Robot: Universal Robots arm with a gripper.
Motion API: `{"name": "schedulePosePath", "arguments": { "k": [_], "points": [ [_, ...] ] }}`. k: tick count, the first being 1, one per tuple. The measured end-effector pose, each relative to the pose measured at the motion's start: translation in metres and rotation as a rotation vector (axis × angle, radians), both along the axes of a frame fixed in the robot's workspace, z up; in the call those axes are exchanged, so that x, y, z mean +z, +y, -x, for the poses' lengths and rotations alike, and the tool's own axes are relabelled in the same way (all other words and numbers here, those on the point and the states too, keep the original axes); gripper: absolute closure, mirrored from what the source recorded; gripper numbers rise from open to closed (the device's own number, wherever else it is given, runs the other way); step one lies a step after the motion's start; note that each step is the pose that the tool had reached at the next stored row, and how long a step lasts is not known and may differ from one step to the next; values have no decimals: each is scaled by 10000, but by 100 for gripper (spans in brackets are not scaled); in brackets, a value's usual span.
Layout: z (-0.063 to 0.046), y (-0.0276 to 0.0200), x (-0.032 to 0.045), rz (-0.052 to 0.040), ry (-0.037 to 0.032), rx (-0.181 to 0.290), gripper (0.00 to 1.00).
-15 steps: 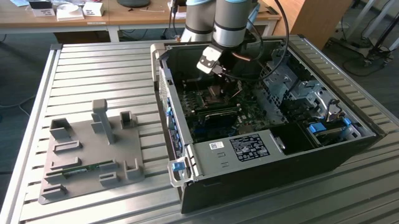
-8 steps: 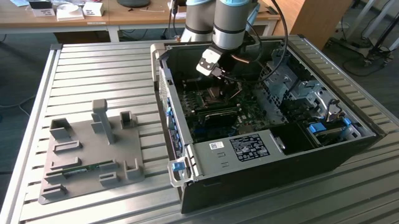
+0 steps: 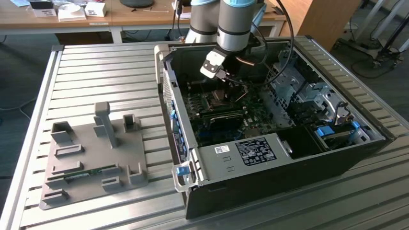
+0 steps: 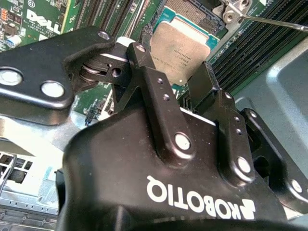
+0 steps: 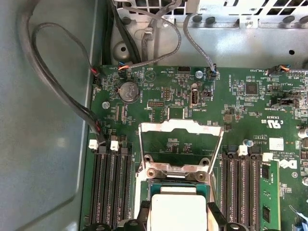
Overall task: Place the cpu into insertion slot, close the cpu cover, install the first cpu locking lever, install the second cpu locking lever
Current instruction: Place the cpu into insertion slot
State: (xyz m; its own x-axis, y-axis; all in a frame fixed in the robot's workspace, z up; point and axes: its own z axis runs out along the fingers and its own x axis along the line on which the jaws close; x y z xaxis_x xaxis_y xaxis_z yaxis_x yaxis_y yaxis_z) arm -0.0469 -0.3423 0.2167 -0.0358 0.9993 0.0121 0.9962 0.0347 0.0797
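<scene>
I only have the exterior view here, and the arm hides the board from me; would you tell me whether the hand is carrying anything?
Observer: Yes. In the second wrist view the hand is shut on the cpu, whose silvery top faces the camera.
Operator: Thank you. Is the cpu cover open?
Observer: It is. In the first wrist view the cpu cover is swung up off the socket, and green board shows through its window.
Operator: And is the chip seated?
Observer: Not that I can see. In the second wrist view part of the insertion slot lies bare beyond the chip's edge.
</scene>
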Motion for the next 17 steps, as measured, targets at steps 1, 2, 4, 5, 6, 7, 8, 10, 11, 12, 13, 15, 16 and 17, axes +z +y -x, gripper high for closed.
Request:
{"name": "schedulePosePath", "arguments": {
  "k": [1,2,4,5,6,7,8,10,11,12,13,15,16,17],
  "points": [
    [0,0,-2,0,0,-2,46],
    [0,0,-6,-1,0,-9,46],
    [0,1,-16,-1,2,-56,46],
    [0,1,-22,-1,3,-97,46],
    [0,2,-30,-1,5,-148,46],
    [0,2,-38,-1,7,-201,46],
    [0,2,-44,-1,9,-243,46],
    [1,1,-49,1,11,-279,46],
    [2,1,-49,3,12,-280,46],
    [6,1,-53,0,10,-283,46],
    [11,2,-57,0,9,-282,46],
    [16,2,-68,-2,9,-280,46],
    [16,2,-76,-1,10,-279,46],
    [16,2,-88,0,10,-279,46]
  ]
}}
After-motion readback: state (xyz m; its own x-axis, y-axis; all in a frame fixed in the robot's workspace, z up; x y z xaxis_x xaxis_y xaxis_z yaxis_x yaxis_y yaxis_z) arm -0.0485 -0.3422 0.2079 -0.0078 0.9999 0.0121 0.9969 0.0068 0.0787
